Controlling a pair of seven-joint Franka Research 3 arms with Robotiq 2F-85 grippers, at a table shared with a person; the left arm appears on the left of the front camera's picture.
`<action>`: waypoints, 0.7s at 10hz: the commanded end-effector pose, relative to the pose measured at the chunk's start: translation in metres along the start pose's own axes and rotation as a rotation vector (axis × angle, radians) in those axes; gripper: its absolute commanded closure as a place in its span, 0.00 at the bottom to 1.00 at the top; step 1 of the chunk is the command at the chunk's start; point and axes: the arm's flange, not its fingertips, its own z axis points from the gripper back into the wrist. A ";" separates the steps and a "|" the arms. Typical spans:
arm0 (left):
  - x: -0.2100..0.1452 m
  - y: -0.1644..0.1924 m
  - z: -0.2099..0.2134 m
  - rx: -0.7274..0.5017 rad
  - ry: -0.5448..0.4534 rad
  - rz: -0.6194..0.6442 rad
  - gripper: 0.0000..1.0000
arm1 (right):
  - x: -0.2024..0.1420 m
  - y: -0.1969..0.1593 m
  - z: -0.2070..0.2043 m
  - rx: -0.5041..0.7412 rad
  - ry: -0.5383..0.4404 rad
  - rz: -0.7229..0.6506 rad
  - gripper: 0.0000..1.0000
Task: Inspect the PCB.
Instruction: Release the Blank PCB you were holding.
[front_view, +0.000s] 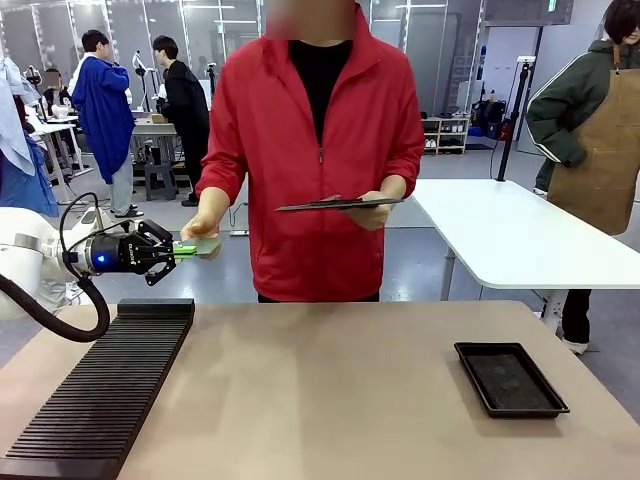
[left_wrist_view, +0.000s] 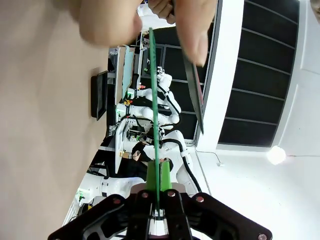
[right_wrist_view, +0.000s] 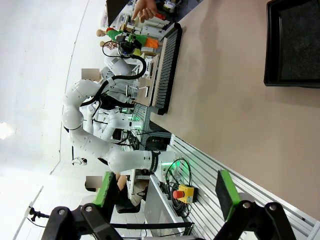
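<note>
The PCB (front_view: 192, 247) is a thin green board held level beyond the table's far left edge. My left gripper (front_view: 168, 250) is shut on its near end, while the person's hand (front_view: 205, 226) holds the far end. In the left wrist view the PCB (left_wrist_view: 154, 100) shows edge-on as a thin green line running up from my left gripper (left_wrist_view: 159, 176) to the person's fingers (left_wrist_view: 107, 22). My right gripper (right_wrist_view: 166, 195) is open with nothing between its green pads.
The person's other hand holds a dark tablet (front_view: 338, 204) at waist height. A shallow black tray (front_view: 510, 378) lies at the table's right. A long black ribbed rack (front_view: 110, 380) runs along the left side. A second person stands at the far right.
</note>
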 end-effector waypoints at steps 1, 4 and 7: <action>-0.001 -0.001 -0.001 -0.010 0.012 0.014 0.97 | 0.001 0.001 0.000 0.012 -0.009 0.021 0.00; -0.001 -0.001 -0.001 -0.010 0.012 0.014 0.97 | 0.001 0.001 0.000 0.012 -0.009 0.021 0.00; -0.001 -0.001 -0.001 -0.010 0.012 0.014 0.97 | 0.001 0.001 0.000 0.012 -0.009 0.021 0.00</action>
